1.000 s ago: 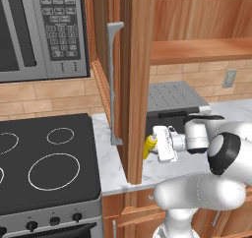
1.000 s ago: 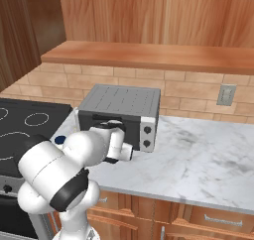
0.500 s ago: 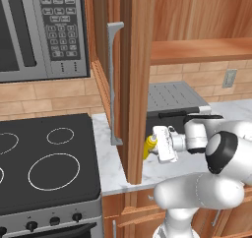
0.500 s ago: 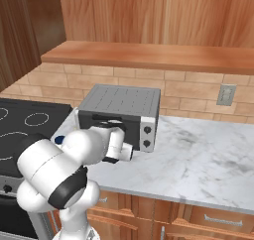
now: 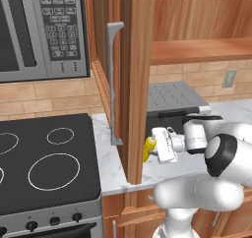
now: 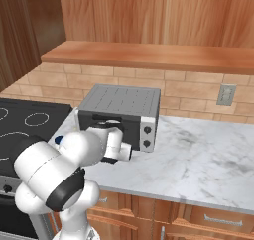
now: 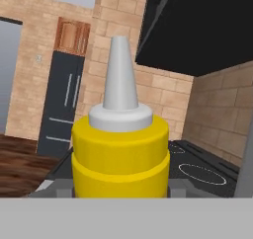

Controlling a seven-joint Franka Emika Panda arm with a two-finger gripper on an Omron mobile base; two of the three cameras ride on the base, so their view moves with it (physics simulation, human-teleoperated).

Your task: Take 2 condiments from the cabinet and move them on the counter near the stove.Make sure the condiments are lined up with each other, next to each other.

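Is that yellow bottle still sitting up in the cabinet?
No, the yellow bottle is down at counter level, held in the gripper beside the open cabinet door.

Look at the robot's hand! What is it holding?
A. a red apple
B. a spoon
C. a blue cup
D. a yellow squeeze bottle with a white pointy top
D: the gripper is shut on the yellow squeeze bottle, whose white nozzle shows close up in the hand view.
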